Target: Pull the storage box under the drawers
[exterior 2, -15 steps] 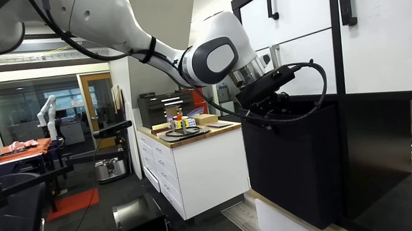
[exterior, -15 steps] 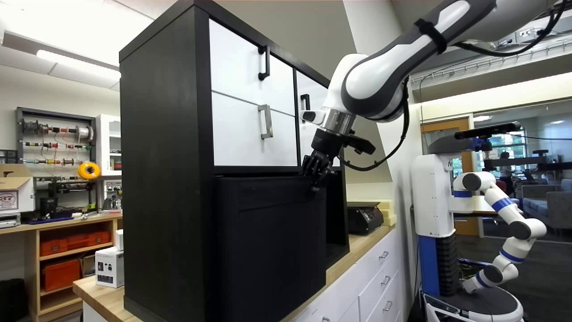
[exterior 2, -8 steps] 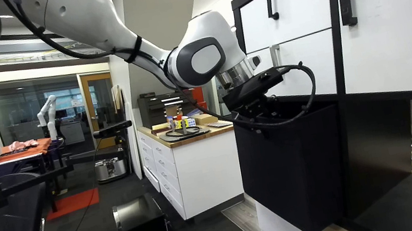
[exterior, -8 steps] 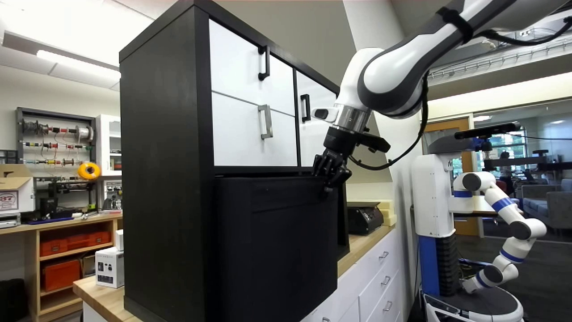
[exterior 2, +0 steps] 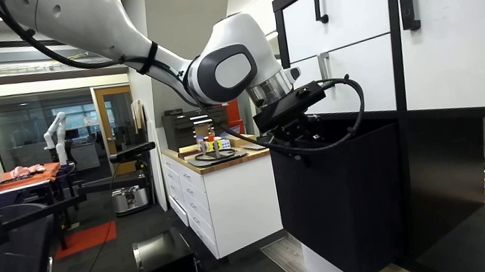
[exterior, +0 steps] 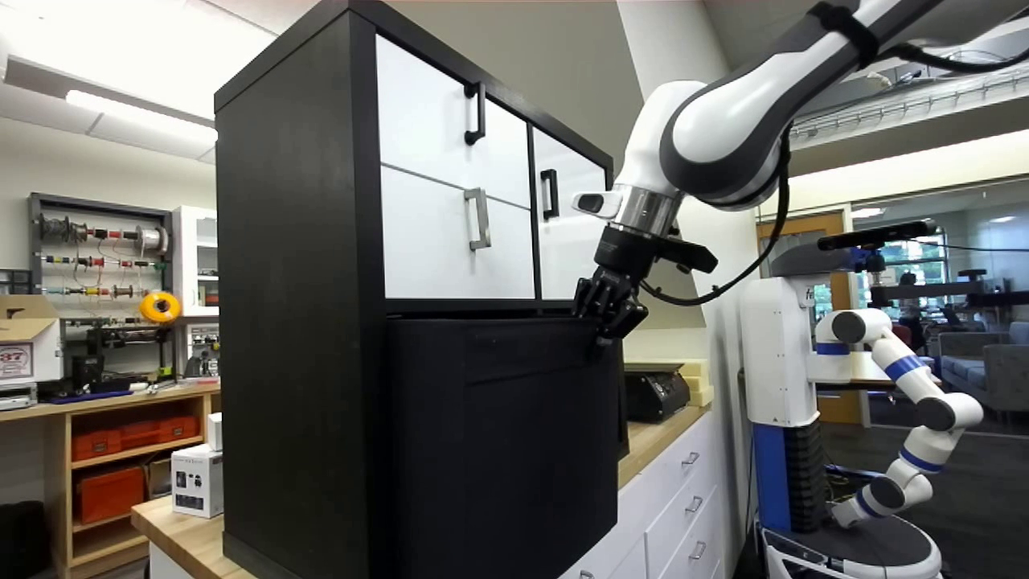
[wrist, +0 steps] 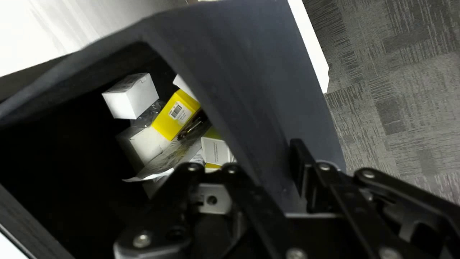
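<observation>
In an exterior view, your storage box (exterior: pixel 506 450) juts out six o'clock of the drawers (exterior: pixel 426 233); at its one o'clock, your tool (exterior: pixel 598 330) straddles the front wall (exterior: pixel 547 458); whether it grips, you cannot tell.

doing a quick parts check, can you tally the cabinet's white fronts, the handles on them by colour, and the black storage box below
White fronts: 3
Black handles: 2
Silver handle: 1
Black storage box: 1
Total: 7
</observation>
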### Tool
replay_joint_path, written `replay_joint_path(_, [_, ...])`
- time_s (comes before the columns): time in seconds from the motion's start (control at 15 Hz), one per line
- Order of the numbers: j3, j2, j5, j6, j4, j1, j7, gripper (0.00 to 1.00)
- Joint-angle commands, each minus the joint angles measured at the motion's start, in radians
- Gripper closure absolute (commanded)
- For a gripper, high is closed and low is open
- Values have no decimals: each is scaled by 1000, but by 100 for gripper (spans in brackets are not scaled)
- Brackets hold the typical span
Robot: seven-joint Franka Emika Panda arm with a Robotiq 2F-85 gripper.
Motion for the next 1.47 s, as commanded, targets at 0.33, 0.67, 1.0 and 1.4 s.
replay_joint_path(0.33, [-27, -86, 25, -27, -91, 22, -20, 95])
replay_joint_path(0.67, [-37, -193, 34, 19, -253, 28, -36, 95])
replay_joint_path(1.0, [-65, -273, 12, 62, -358, 45, -17, 95])
replay_joint_path(1.4, [-70, -250, -1, 84, -336, 60, 15, 44])
